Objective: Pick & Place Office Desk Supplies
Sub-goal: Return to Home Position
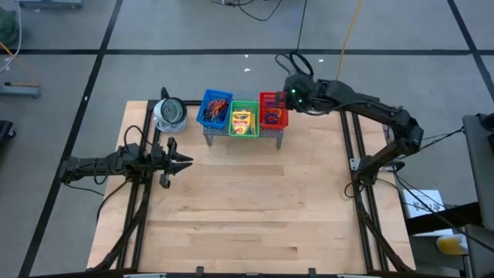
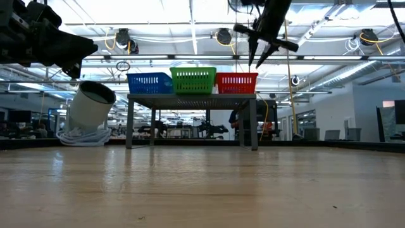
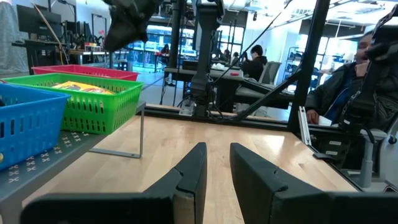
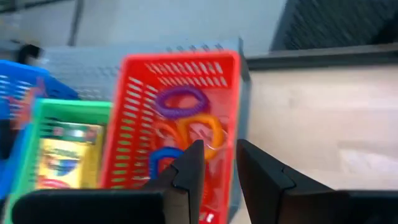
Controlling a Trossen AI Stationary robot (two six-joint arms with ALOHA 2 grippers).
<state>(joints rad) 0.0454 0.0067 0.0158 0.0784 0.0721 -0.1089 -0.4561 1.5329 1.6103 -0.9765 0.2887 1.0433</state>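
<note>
Right pincer (image 1: 289, 98), slightly open and empty, hovers over red bin (image 1: 272, 113): lift clear of shelf (image 2: 190, 98), then retract. Left pincer (image 1: 183, 161) narrowly open, empty.

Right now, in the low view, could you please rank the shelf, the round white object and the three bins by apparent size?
1. shelf.
2. round white object.
3. green bin, slightly bigger-looking, perhaps because it sits nearer the camera.
4. blue bin and red bin: look alike, so unranked.
</note>
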